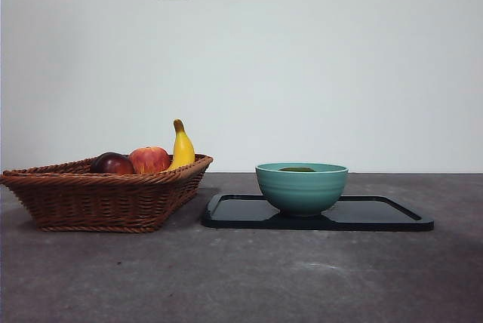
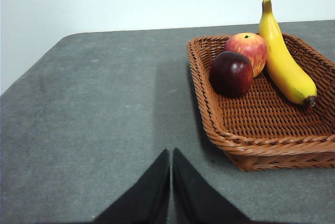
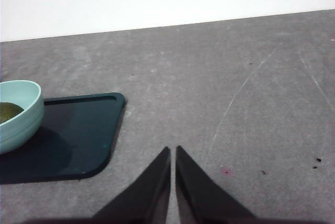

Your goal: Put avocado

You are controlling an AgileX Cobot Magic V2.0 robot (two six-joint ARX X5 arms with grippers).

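- The table [image 1: 249, 278] runs bare across the whole lower part of the front view, with open grey surface ahead of both containers and a narrow gap between them.
- At lower left of the front view stands a basket [image 1: 106, 198]; it holds a dark fruit [image 1: 112, 163], a red apple [image 1: 149, 159] and a banana [image 1: 181, 148] leaning on the far rim.
- In the left wrist view, the left gripper [image 2: 171, 156] hangs over bare table beside the basket, jaws together, holding nothing.
- Right of centre in the front view, a black tray [image 1: 377, 213] lies flat, and a green bowl [image 1: 302, 187] stands at about its middle.
- The avocado [image 1: 297, 169] lies inside the bowl, only its top showing over the rim.
- In the right wrist view, the right gripper [image 3: 173, 153] hangs over open table near the tray's corner, jaws together, empty.
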